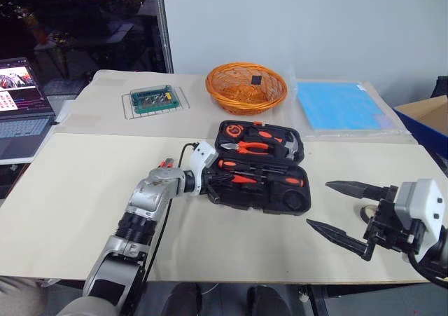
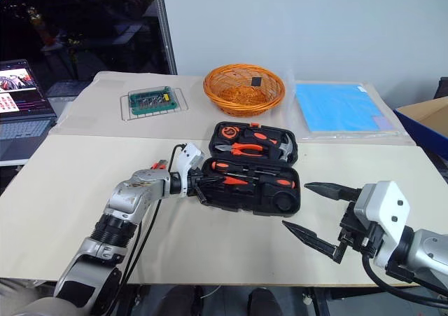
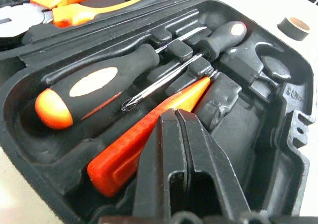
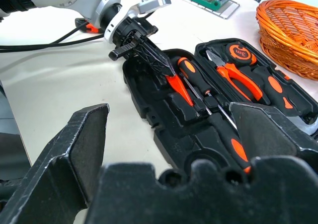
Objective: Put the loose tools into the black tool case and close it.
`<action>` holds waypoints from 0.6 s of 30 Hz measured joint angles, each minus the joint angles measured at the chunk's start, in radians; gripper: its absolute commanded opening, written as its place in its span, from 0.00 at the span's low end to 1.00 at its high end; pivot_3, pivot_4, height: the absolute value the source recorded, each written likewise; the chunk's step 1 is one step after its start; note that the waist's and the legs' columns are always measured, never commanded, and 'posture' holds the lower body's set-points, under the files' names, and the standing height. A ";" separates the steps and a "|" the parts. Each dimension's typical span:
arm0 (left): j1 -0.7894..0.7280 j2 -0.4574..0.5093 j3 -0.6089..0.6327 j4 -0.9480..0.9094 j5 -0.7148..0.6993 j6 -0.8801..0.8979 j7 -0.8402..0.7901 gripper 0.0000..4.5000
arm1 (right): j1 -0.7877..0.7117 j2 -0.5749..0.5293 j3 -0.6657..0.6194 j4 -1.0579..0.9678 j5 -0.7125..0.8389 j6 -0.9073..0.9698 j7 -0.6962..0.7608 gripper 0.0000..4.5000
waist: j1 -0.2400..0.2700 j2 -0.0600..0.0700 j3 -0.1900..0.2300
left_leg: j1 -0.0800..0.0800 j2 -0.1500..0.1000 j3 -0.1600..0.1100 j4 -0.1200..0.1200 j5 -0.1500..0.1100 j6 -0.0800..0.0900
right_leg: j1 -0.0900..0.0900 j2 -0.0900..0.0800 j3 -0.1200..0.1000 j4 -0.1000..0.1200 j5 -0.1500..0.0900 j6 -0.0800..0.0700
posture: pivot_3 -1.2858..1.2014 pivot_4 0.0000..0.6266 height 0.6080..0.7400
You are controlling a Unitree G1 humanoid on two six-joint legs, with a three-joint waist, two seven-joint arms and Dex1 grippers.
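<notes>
Pressed together, our left gripper (image 4: 166, 67) jaws rest on the flat orange-and-black knife-like tool (image 3: 149, 134) inside the open black moulded plastic case (image 1: 260, 165); we should push gently to seat it. Our right gripper (image 1: 336, 211) gapes wide, well apart.

Closed left tool (image 3: 181, 115) over flat orange knife (image 3: 149, 144), screwdrivers (image 3: 99, 82) in black case (image 3: 293, 119)
</notes>
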 measured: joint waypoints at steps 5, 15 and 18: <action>-0.013 -0.042 0.049 -0.001 -0.025 0.074 0.076 0.01 | 0.000 0.000 0.000 -0.001 0.000 0.000 0.000 1.00 | -0.001 0.000 0.000 | 0.000 0.000 0.000 0.000 0.000 0.000 | 0.000 0.000 0.000 0.000 0.000 0.000 | 0.52 0.24 1.00; -0.022 -0.059 0.071 -0.012 -0.050 0.124 0.147 0.01 | 0.001 0.000 0.000 -0.001 0.000 0.000 0.000 1.00 | -0.002 0.000 0.000 | -0.001 -0.001 0.000 0.000 0.000 0.000 | 0.000 0.001 0.000 -0.003 0.000 0.000 | 0.52 0.24 1.00; -0.027 -0.039 0.023 -0.027 -0.021 0.108 0.148 0.01 | 0.001 0.000 0.000 0.000 0.000 0.000 0.000 1.00 | -0.002 0.000 0.000 | -0.001 0.000 0.000 0.000 0.000 0.000 | 0.000 0.001 0.000 -0.003 0.000 0.000 | 0.52 0.24 1.00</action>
